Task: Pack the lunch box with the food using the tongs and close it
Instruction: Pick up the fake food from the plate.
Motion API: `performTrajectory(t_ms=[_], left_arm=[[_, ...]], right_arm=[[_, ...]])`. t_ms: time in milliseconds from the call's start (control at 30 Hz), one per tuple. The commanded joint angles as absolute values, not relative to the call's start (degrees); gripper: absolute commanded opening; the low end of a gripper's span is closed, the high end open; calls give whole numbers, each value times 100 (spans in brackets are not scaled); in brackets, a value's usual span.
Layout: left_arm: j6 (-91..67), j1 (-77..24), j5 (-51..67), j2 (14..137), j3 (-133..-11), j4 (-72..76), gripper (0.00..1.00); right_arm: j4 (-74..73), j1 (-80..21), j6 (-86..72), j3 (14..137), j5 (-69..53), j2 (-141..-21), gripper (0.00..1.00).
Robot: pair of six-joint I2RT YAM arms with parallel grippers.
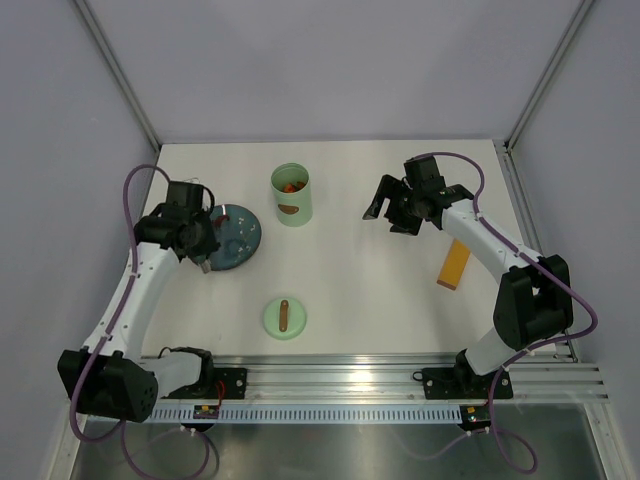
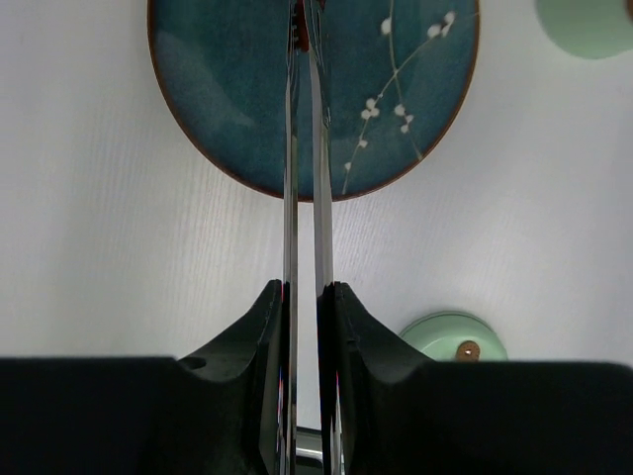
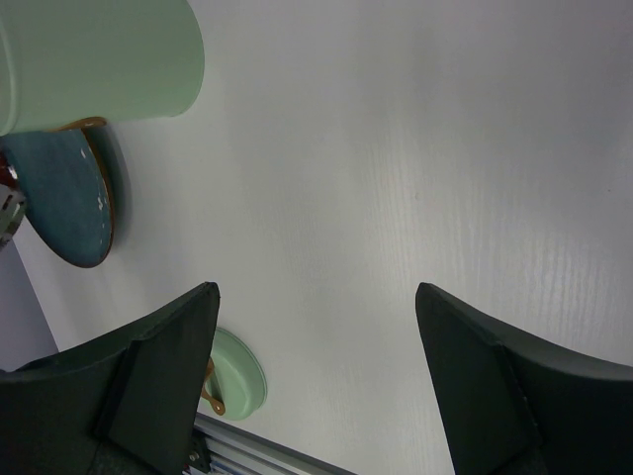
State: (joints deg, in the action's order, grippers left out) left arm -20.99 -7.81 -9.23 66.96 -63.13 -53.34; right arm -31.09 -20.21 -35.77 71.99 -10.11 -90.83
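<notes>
The mint-green lunch box (image 1: 291,196) stands open at the back centre, with orange food (image 1: 291,186) inside it. Its lid (image 1: 285,317) lies flat near the front. My left gripper (image 2: 305,293) is shut on the silver tongs (image 2: 291,198), whose two arms are squeezed almost together and reach out over the blue plate (image 2: 218,99). A small reddish piece (image 2: 301,36) shows between the tong tips at the top edge of the left wrist view. My right gripper (image 3: 316,297) hangs open and empty over bare table, right of the lunch box (image 3: 99,59).
A flat orange-yellow strip (image 1: 454,263) lies on the table's right side under the right arm. The plate (image 1: 232,238) sits left of the lunch box, beside my left gripper (image 1: 205,250). The lid (image 3: 237,371) is close to the front rail.
</notes>
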Motion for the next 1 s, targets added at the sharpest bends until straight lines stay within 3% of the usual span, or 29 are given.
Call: performTrajectory(t_ms=[0, 367, 967], left_arm=[[-1996, -782, -793, 6329, -7055, -5291, 0], [-1740, -1264, -264, 6547, -8683, -5344, 0], [-1960, -2153, -35, 7637, -9035, -4975, 0]], right_arm=[[-2962, -2083, -3542, 7242, -1037, -8991, 88], [-2962, -2153, -3577, 7339, -1046, -9035, 88], [-3129, -2215, -3586, 7409, -879, -8965, 88]])
